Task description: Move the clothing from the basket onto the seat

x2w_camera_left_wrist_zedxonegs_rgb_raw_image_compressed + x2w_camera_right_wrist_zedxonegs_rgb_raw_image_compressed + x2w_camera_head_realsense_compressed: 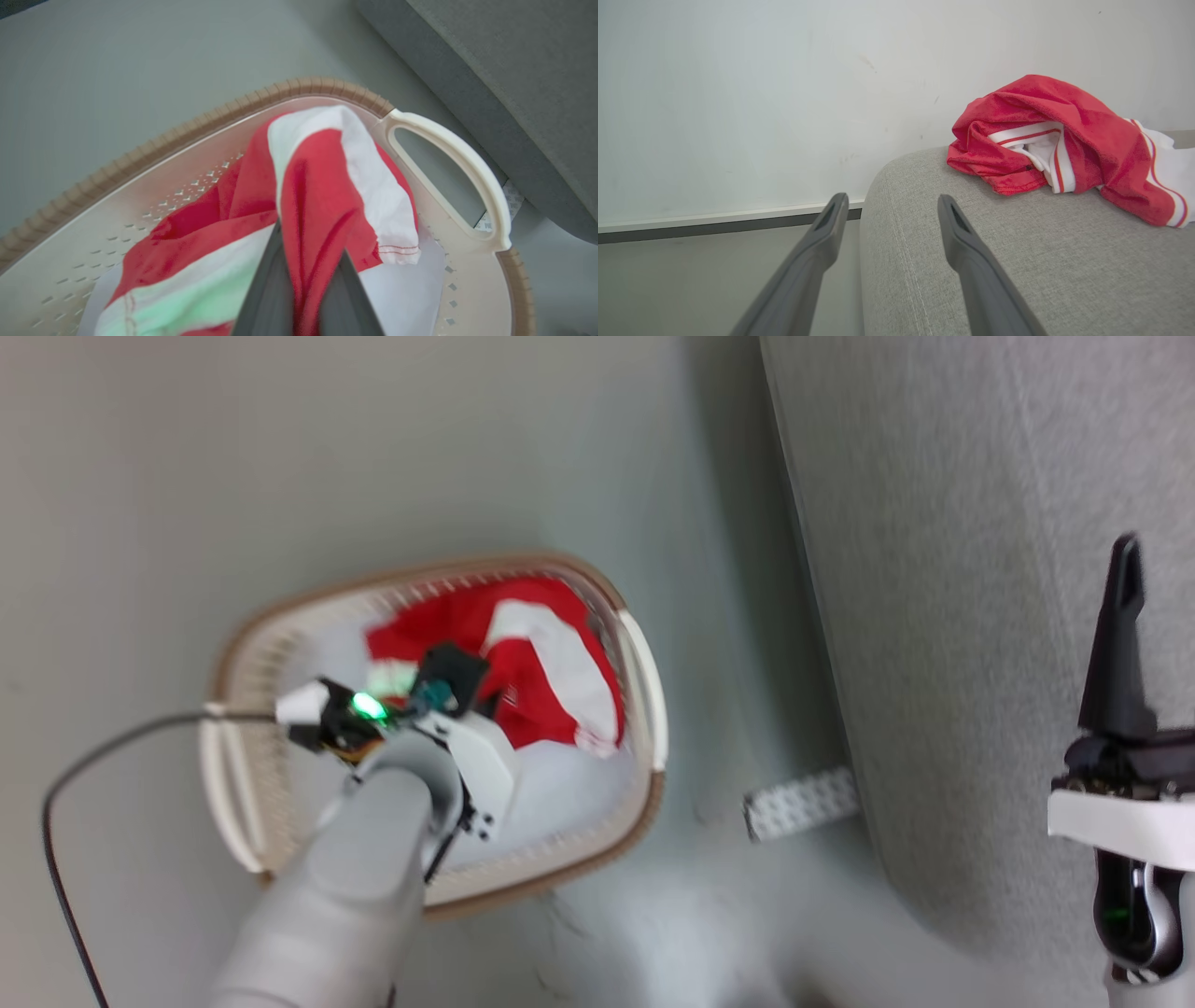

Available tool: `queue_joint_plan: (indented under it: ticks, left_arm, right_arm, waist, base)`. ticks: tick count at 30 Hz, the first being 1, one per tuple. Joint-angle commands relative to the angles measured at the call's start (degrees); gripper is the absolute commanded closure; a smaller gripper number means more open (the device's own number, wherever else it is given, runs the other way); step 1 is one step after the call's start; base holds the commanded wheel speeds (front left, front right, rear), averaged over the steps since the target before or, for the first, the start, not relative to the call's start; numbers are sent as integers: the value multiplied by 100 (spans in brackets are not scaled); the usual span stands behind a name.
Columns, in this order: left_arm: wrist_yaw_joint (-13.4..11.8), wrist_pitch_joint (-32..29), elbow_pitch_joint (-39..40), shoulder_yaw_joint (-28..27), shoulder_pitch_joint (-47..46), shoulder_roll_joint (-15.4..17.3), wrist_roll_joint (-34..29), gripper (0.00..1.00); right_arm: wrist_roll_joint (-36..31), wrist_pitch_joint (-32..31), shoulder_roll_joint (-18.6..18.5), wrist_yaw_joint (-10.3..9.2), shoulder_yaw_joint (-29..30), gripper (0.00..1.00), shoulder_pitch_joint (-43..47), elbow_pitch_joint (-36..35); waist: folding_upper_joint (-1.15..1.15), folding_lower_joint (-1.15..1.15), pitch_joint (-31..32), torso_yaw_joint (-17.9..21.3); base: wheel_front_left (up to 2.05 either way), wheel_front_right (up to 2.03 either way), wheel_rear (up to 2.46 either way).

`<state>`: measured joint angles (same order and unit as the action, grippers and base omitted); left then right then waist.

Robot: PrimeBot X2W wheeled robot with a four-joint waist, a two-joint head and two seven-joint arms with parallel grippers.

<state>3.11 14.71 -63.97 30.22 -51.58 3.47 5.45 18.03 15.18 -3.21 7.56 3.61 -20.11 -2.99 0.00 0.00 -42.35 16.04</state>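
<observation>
Cloth sits in the pinch of the left gripper (310, 242); its two dark fingers are clenched on a raised fold of the red garment (327, 186), which lies crumpled inside the basket (140, 154) on a pale flat cloth (406, 284). In the head view the basket stands on the floor (140, 476) at about 9 o'clock from the seat (980, 569), just beside it but apart; the basket's handle (467, 163) is at 2 o'clock from the held fold. The right gripper (892, 198) hangs released, fingers spread with nothing between them, over the seat's rounded edge; the other garment (1064, 140) lies heaped on the seat at 2 o'clock from those fingers, so half the job looks done.

The red garment should handle as light, limp and rather slick; it will trail and swing, and a hem could snag on the rim. The bunched red ridge now gripped seems a sound hold, as several layers are less likely to slip out than a single white edge; the pale cloth beneath must not come up with it.
</observation>
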Motion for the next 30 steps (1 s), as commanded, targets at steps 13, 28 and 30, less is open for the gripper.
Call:
queue_joint_plan:
  ticks: [13,28,30]
  left_arm:
    - [17,-82,1885,455,1545,-50,1313,100]
    - [-541,-1195,4827,111,2993,795,1864,100]
    - [-631,-1332,5178,64,3156,938,1895,100]
  right_arm:
    - [-101,-5,-355,-14,124,0,1034,729]
    - [-131,-5,-228,-14,-464,0,2200,992]
    - [-113,-5,-219,-14,-557,0,2276,990]
  waist:
    - [0,0,3162,-1460]
    - [0,0,4580,-1523]
    - [0,0,4629,-1496]
  base:
    - [0,0,0]
    - [0,0,0]
    - [0,0,0]
